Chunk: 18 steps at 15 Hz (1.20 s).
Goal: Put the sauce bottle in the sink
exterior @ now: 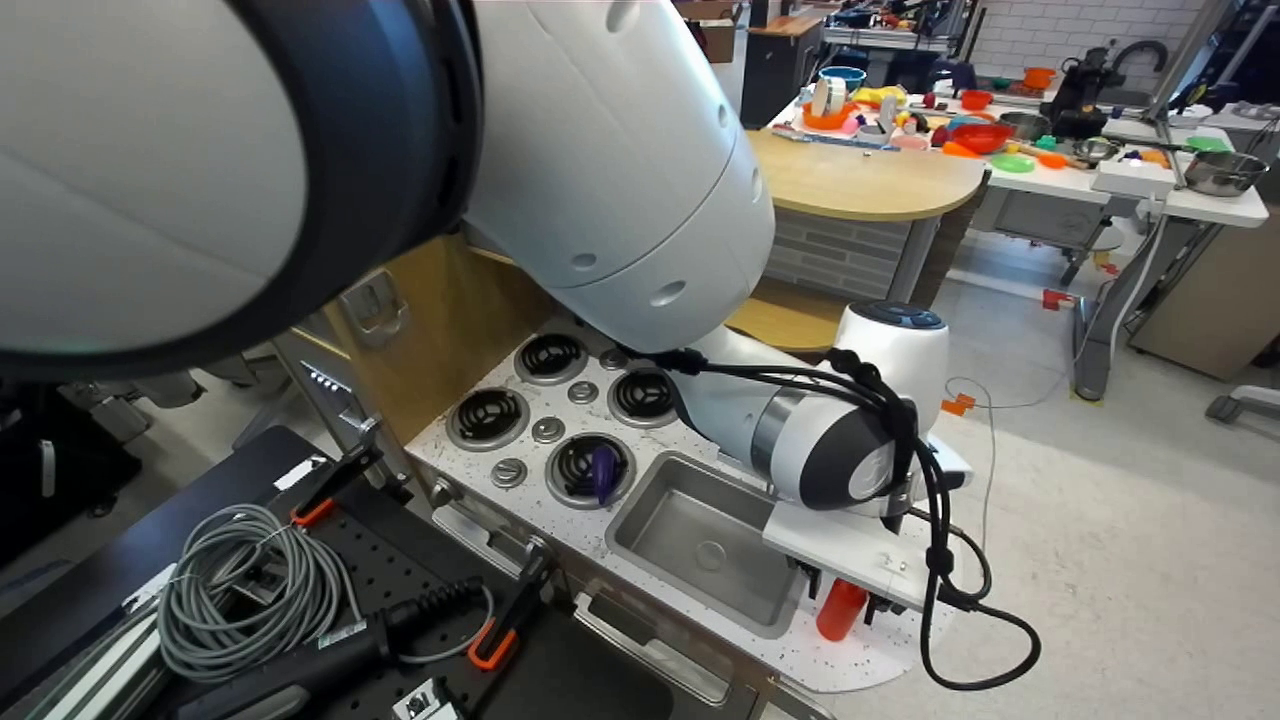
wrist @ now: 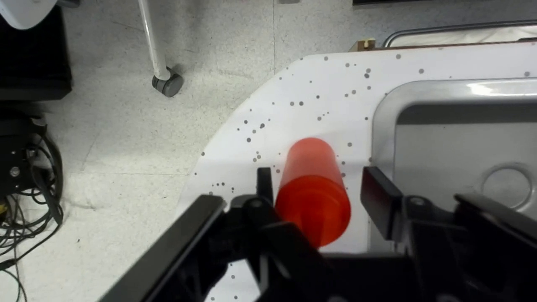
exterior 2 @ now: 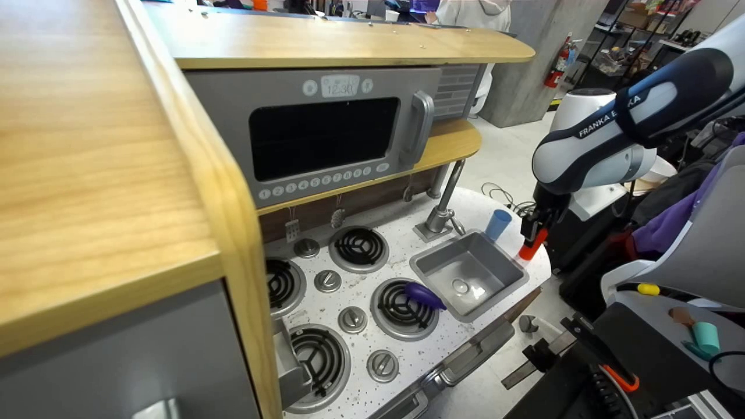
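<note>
Apparently pre-grasp: the hand (wrist: 321,187), spread, straddles the red sauce bottle (exterior: 841,611) beside the sink (exterior: 690,535). Next, it should close before lifting.

The arm (exterior: 620,170) is white and rounded, pitted with oval recesses (exterior: 668,293), with a dark band (exterior: 390,110) at its near end and a silver ring (exterior: 771,430) farther along. Black cables (exterior: 936,520) loop at right. A black strap (exterior 2: 626,112) crosses the FRANKA lettering (exterior 2: 598,125). The gripper (wrist: 321,193) is black, with round pin heads (wrist: 417,201).
</note>
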Each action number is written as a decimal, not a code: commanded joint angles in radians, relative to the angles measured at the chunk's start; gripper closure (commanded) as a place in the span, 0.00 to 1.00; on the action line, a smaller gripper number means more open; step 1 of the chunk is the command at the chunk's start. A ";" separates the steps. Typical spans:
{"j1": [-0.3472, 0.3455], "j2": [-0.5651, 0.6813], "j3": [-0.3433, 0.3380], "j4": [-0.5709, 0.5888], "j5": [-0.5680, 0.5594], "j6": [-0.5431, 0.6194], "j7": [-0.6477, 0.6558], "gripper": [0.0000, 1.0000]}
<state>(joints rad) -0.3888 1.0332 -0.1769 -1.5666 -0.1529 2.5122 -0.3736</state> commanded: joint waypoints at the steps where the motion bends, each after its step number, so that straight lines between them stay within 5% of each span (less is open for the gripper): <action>1: -0.013 0.013 0.016 0.019 -0.016 0.008 -0.031 0.73; 4: -0.020 -0.032 0.036 -0.030 -0.018 0.002 -0.085 0.87; 11: -0.020 -0.138 0.116 -0.192 0.004 0.026 -0.168 0.87; 18: 0.020 -0.097 0.117 -0.197 -0.007 0.075 -0.117 0.87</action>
<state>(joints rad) -0.3810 0.9313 -0.0560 -1.7462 -0.1527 2.5330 -0.5082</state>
